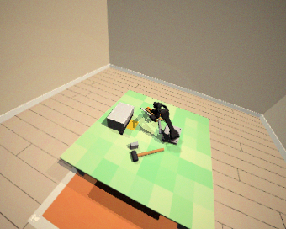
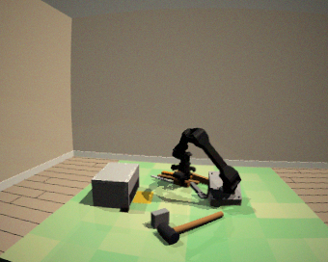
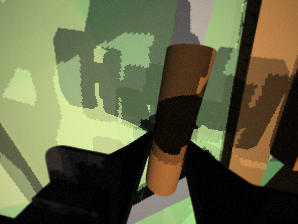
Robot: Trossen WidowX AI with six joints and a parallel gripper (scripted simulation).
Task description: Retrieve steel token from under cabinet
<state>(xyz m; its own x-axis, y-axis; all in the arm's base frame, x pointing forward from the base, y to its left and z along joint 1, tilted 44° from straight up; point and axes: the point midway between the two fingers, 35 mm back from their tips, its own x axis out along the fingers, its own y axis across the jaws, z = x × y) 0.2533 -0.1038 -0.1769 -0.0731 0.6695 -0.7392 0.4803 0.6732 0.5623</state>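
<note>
The cabinet (image 1: pixel 121 112) (image 2: pixel 116 177) stands at the left of the table. The marked area, a yellow patch (image 1: pixel 133 125) (image 2: pixel 144 196), lies in front of it. I cannot make out the steel token in any view. My gripper (image 1: pixel 154 119) (image 2: pixel 183 182) (image 3: pixel 167 138) is low over the table between the cabinet and the arm's base. It is shut on a round orange-brown tool handle (image 3: pixel 182 75). The far part of this tool is hard to tell apart in the top and exterior views.
Another orange-brown handle (image 3: pixel 275 35) lies beside the held one in the wrist view. A thin light-grey rod (image 2: pixel 161 178) points from the tools toward the cabinet. A grey block (image 1: pixel 134 145) (image 2: pixel 160 218) and a black-headed mallet (image 1: pixel 135 156) (image 2: pixel 168 233) lie nearer the front.
</note>
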